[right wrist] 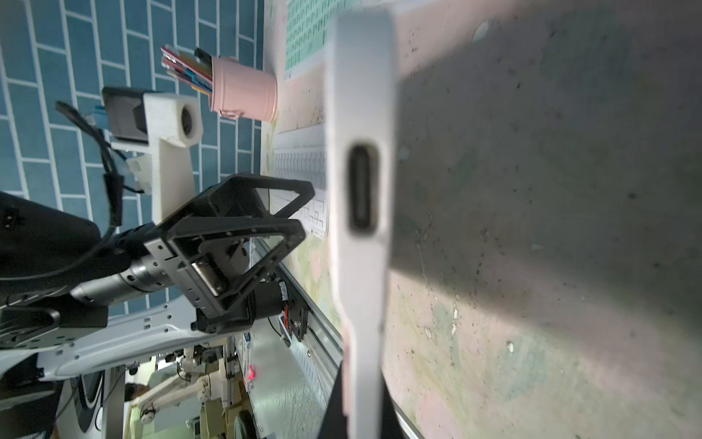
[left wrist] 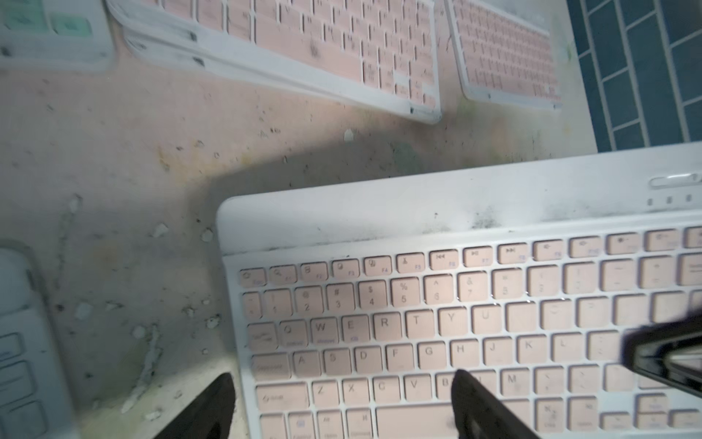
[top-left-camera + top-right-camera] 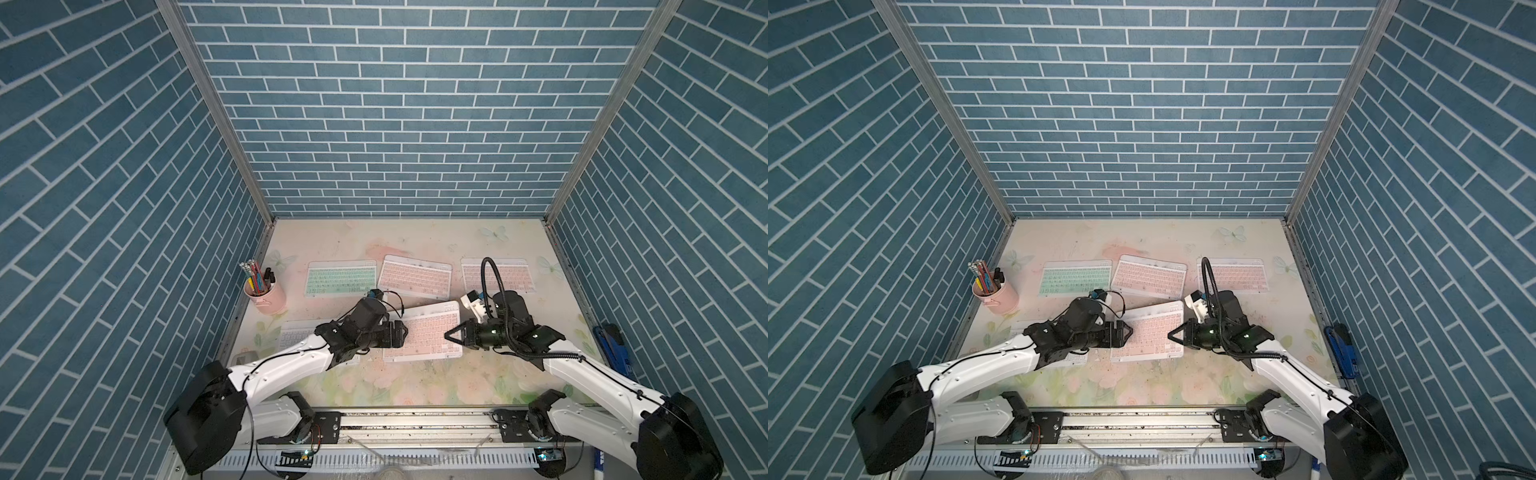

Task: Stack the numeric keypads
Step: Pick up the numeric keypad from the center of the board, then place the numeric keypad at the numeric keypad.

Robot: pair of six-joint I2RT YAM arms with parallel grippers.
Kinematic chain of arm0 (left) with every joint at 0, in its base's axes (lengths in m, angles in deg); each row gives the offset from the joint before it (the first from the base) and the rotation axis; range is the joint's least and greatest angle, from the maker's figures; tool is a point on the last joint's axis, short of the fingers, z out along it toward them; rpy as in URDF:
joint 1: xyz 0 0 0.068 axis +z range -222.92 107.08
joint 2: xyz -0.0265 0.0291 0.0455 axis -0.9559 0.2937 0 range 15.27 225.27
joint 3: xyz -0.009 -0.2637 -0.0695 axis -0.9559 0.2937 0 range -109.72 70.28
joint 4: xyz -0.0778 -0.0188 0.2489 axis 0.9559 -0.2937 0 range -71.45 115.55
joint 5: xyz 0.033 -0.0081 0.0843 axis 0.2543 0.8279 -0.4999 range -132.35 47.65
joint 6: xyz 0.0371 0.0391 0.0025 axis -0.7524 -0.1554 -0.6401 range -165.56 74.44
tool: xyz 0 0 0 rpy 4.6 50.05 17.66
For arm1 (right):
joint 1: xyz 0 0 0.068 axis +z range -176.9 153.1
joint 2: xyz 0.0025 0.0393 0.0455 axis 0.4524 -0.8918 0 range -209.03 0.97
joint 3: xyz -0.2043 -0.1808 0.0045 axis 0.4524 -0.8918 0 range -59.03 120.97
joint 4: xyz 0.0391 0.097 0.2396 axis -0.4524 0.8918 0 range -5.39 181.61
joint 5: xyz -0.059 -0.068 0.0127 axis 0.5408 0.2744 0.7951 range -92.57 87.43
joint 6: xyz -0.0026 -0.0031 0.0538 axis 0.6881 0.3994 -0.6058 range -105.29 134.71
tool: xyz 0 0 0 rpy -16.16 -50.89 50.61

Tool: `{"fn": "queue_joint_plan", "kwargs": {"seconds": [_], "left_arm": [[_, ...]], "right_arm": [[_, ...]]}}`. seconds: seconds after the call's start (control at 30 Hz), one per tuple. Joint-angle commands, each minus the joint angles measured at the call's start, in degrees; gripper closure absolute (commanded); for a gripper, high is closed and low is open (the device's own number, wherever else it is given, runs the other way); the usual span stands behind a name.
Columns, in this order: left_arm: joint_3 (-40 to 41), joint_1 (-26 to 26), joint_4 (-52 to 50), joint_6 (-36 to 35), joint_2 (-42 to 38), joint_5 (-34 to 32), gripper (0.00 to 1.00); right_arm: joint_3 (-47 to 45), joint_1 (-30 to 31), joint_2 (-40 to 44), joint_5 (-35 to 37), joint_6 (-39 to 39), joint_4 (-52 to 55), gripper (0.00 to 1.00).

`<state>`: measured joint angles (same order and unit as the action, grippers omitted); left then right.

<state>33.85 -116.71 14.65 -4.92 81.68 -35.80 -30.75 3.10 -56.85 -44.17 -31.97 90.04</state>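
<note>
Right tool (image 3: 449,336) level, apparently around keypad (image 3: 428,328) edge

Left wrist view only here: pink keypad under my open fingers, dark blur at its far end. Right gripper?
Observer: Yes. In the right wrist view the right gripper is shut on that pink keypad, on its short edge beside the charging port.
Operator: Anything out on the left side?
Observer: A pink pencil cup stands there, clear of the left arm.
Operator: The white keypad at my frame's edge?
Observer: The left arm covers most of the white keypad in both top views.
</note>
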Motion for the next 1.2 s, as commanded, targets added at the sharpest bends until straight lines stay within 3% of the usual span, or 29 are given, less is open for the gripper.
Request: {"fn": "queue_joint_plan", "kwargs": {"seconds": [0.0,0.13,0.33,0.73,1.17], "left_arm": [[-4.05,3.75,-9.64,-2.38,-3.83,-1.63,0.10],[-7.61,8.29,-15.46,-3.84,-6.00,-0.62,0.09],[-8.73,11.38,-16.43,-4.57,-6.55,0.02,0.09],[-7.43,12.62,-12.28,-4.70,-3.95,2.10,0.10],[-6.26,13.06,-10.49,-4.73,-2.55,3.25,0.09]], "right_arm": [[0.17,-2.79,2.19,-0.72,-2.70,-5.98,1.00],[2.14,-4.74,-0.36,-0.15,-4.71,-11.49,1.00],[7.18,-5.44,-9.73,0.95,-8.06,-22.23,1.00],[17.45,-7.61,-25.28,-0.08,-7.73,-28.48,1.00],[24.09,-9.61,-39.12,-6.68,-7.62,-31.81,1.00]]}}
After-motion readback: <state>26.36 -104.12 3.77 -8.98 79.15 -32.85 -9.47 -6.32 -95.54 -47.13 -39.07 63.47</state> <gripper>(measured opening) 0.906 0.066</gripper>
